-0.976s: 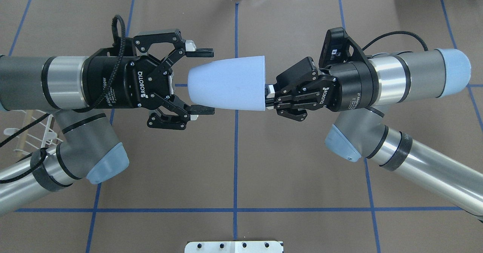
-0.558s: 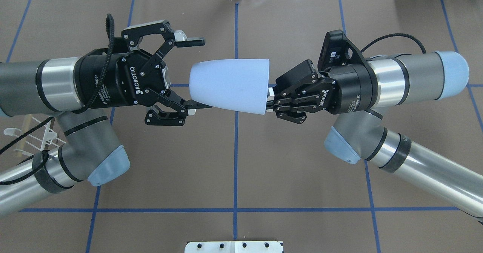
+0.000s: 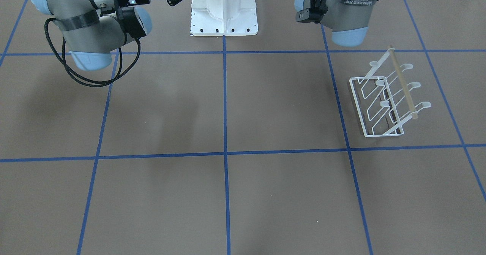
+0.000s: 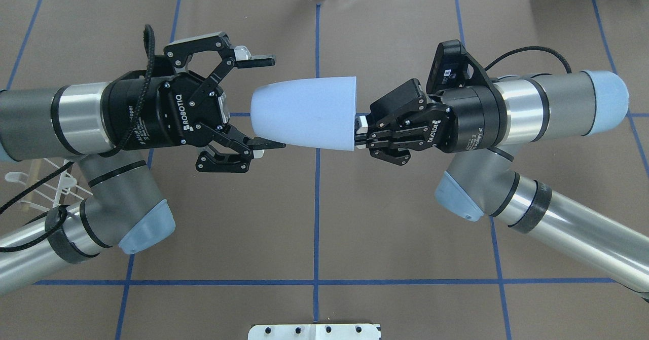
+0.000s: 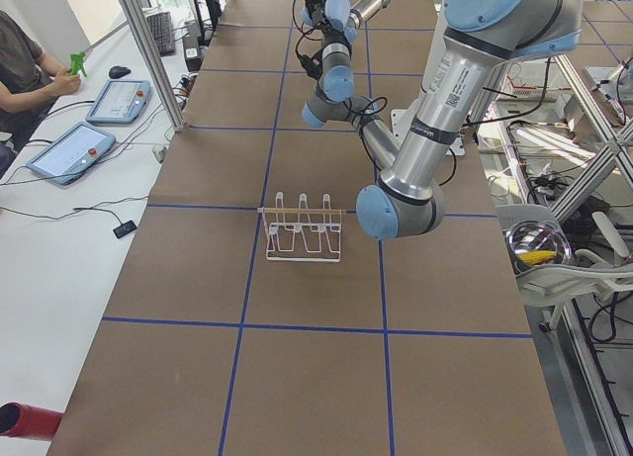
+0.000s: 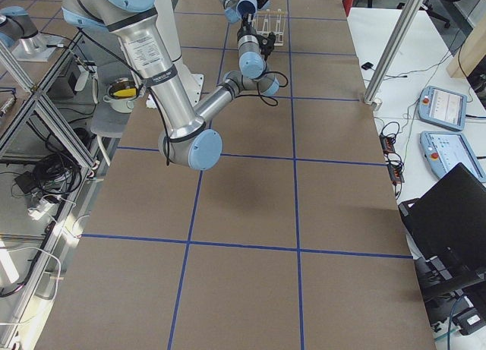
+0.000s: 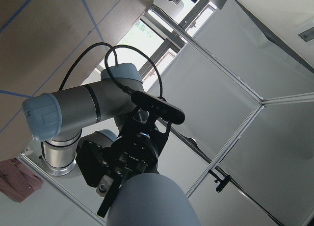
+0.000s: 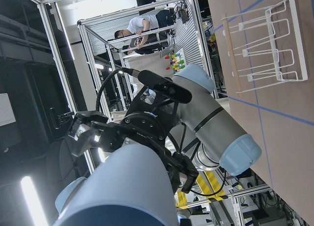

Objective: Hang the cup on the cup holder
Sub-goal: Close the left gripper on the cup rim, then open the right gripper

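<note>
The right pincer (image 4: 359,132) is gripping the one cup (image 4: 304,112) by its rim, and the left pincer (image 4: 263,104) is gaping around its base. One cup holder (image 3: 404,84) is standing on the desk (image 3: 228,194).

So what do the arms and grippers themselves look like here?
The left arm and right arm are silver and grey tubes with pale blue joint caps. The left gripper and right gripper are black two-finger linkages with white ROBOTIQ lettering. A black braided cable loops off the left wrist; a smoother black cable arcs over the right.
</note>
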Motion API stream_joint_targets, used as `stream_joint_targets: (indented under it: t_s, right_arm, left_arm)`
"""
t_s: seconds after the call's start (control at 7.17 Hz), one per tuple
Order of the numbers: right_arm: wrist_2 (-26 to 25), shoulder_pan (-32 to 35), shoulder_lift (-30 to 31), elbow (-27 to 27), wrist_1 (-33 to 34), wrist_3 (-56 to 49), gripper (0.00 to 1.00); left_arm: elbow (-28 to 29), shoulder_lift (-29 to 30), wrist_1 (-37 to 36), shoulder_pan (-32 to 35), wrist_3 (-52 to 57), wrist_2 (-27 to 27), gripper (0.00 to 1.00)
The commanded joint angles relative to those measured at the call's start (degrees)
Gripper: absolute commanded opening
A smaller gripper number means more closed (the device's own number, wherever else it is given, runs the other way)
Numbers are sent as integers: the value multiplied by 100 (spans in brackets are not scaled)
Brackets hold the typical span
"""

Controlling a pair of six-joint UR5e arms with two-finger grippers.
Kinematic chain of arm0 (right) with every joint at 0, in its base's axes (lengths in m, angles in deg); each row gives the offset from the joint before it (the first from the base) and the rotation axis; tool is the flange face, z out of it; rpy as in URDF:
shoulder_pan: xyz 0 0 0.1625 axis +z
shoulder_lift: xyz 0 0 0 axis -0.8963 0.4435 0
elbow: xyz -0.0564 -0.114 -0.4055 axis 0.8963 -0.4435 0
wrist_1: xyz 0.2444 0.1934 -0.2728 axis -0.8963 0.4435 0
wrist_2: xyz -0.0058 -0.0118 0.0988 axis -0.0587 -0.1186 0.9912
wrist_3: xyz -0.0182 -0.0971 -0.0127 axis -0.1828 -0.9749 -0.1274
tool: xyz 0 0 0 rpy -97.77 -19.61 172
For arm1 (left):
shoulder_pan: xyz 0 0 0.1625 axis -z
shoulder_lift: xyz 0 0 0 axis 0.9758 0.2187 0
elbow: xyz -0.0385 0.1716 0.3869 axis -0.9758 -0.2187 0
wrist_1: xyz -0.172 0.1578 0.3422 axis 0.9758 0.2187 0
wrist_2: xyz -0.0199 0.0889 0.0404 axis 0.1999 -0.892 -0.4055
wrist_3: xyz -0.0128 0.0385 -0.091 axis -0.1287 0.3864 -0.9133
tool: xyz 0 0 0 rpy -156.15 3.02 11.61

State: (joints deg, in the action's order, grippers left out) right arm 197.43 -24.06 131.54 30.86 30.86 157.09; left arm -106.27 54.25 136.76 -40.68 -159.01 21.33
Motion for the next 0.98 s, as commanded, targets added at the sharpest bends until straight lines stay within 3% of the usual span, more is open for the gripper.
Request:
stream_joint_targets:
  t_s: [0.0, 0.14, 0.28, 0.42, 0.56, 0.84]
  right_arm:
    - [-75, -24, 2, -33, 0, 0, 0]
    - [-93, -24, -7, -33, 0, 0, 0]
    - [-93, -24, 2, -33, 0, 0, 0]
    - [-101, -15, 2, -25, 8, 0, 64]
    - [-102, -7, 19, -16, 0, -17, 100]
    - [-93, 11, 37, 2, -9, -26, 100]
  left_arm:
    - [-32, -2, 1, -30, -3, 1, 98]
    - [-23, -2, 1, -31, -3, 1, 92]
    - [-40, -2, 1, -39, -12, 1, 55]
    - [-32, -2, 1, -39, -21, 1, 13]
    - [-49, -28, 1, -39, -29, 27, 0]
    - [-84, -134, 10, -39, -21, 36, 0]
